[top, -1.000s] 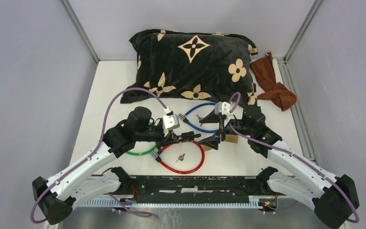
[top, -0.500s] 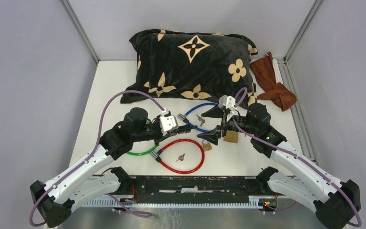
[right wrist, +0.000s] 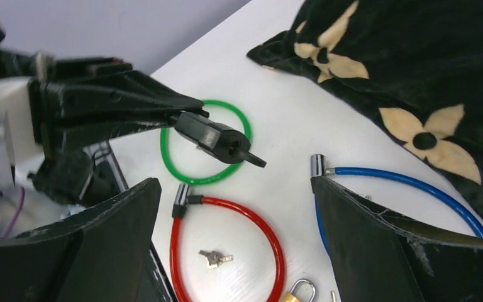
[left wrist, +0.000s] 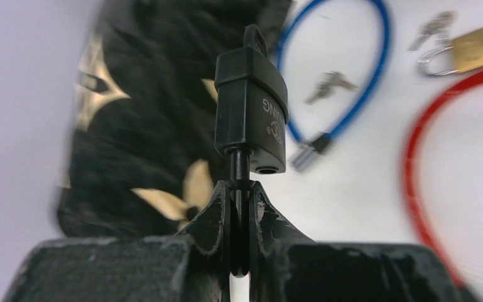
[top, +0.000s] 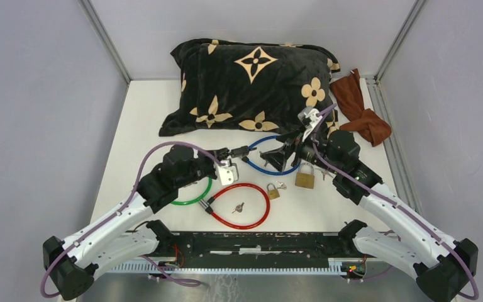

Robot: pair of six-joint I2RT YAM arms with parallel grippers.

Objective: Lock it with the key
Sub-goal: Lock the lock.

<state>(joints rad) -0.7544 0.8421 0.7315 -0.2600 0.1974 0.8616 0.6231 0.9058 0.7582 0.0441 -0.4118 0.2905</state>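
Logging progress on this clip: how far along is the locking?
Done: the small dark key sits in the black plastic lock body. In hand: the left gripper clamps its stem. Left: the open right gripper holds nothing; whether the key was turned is unclear.

White tabletop point(top: 144, 113) sits centre stage, plain grey walls point(top: 31, 94) rising left, right and behind it, metal posts point(top: 104, 41) framing its far corners.

You're looking at a matt black plastic lock body point(left wrist: 250, 110). Pillow point(top: 251, 85): plush, velvety cloth. Padlock point(top: 305, 178) shiny brass; your worktop point(top: 138, 126) smooth, matt white.
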